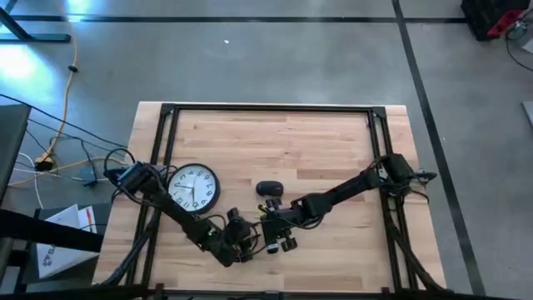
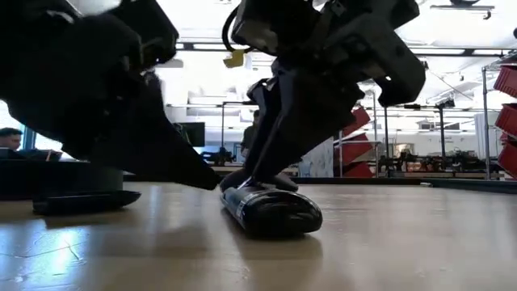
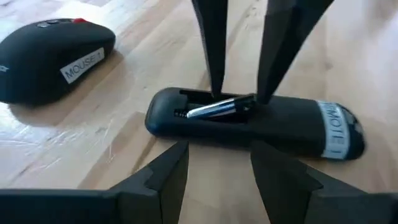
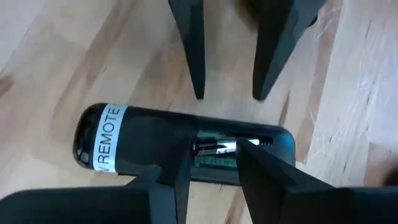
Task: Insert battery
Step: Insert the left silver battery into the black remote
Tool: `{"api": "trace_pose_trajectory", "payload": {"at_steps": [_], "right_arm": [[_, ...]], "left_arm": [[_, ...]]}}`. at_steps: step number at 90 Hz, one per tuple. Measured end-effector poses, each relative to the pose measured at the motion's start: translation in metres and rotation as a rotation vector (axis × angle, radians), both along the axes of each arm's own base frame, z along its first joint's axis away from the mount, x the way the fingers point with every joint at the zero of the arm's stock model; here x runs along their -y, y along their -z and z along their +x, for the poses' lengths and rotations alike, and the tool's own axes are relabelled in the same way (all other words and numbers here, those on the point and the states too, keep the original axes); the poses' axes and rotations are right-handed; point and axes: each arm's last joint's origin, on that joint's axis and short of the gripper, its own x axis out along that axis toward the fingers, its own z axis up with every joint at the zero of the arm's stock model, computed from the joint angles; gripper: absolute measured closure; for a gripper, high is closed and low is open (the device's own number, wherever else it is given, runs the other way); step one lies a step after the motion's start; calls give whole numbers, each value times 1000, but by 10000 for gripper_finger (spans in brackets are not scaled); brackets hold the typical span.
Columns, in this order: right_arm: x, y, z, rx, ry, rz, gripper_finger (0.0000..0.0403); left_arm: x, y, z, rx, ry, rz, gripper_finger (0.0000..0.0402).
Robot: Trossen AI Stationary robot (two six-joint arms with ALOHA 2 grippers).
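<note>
A light wooden table point(image 1: 333, 150) with a dark metal frame stands on a grey concrete floor, and the low view shows a bright workshop with red shelves behind it.

Near the front edge of the table lies a black oblong remote control point(image 3: 261, 121) with a white label "REMOTE" at one end. Its battery compartment is open and faces up. A silver cylindrical battery point(image 3: 214, 109) lies inside this compartment, a little tilted as seen in the left wrist view.

The right gripper point(image 4: 214, 158) is down at the remote from above, its two dark fingers point(image 4: 261, 171) on either side of the battery, standing apart over the compartment. The left gripper point(image 3: 214, 165) is just beside the remote on the opposite side, with its fingers spread apart and holding nothing; its tips point at the remote's long edge.

A black computer mouse point(image 3: 53, 59) with a white label "MOUSE 1" rests on the table near the remote, not touching it. A round black wall clock point(image 1: 193, 187) with a white face lies flat further to the left, partly under the left arm.
</note>
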Motion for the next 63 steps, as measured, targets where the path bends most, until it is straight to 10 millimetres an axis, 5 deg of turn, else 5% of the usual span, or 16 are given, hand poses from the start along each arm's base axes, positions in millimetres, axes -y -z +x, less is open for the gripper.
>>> {"api": "trace_pose_trajectory", "payload": {"at_steps": [63], "right_arm": [[5, 3, 2, -16, -2, 20, 309]], "left_arm": [[-5, 9, 4, -11, -17, 9, 245]]}}
